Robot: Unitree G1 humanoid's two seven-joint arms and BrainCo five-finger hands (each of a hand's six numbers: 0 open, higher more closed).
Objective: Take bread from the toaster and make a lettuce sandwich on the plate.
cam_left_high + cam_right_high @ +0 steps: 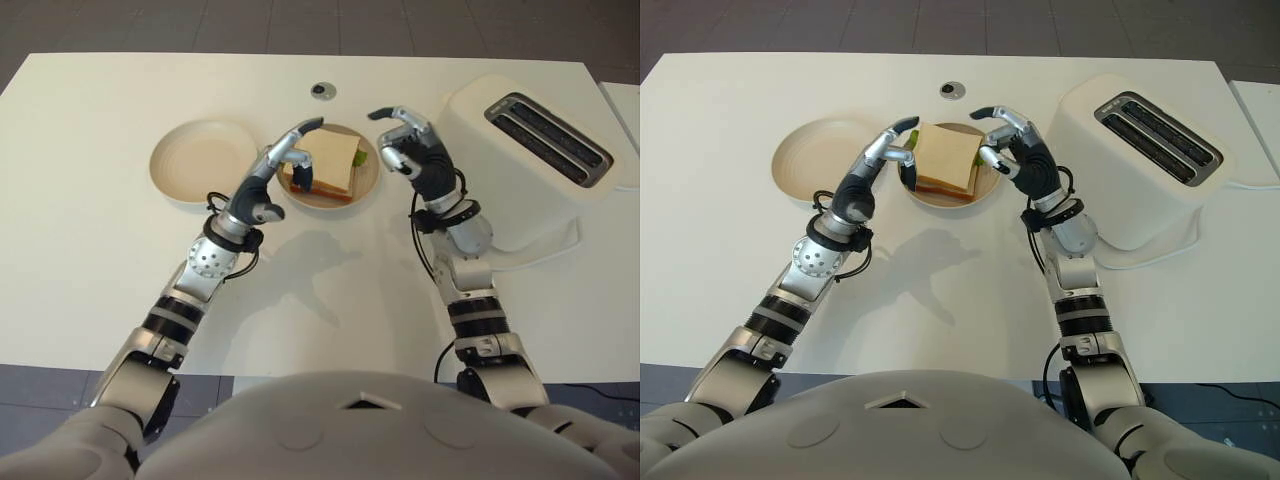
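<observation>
Left eye view: your left robot hand (258, 195) hovers well above the white-bread lettuce sandwich (335, 160) on the round tan plate (366, 185); its grasp cannot be told. Right eye view: your right robot hand (1025, 165), partly open and empty, hangs between that plate and the white toaster (1120, 190).

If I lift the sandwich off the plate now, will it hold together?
The sandwich is probably soft and light: stacked bread slices would likely sag if held by one edge. Lettuce peeks out at its side, so layers may slide apart.
</observation>
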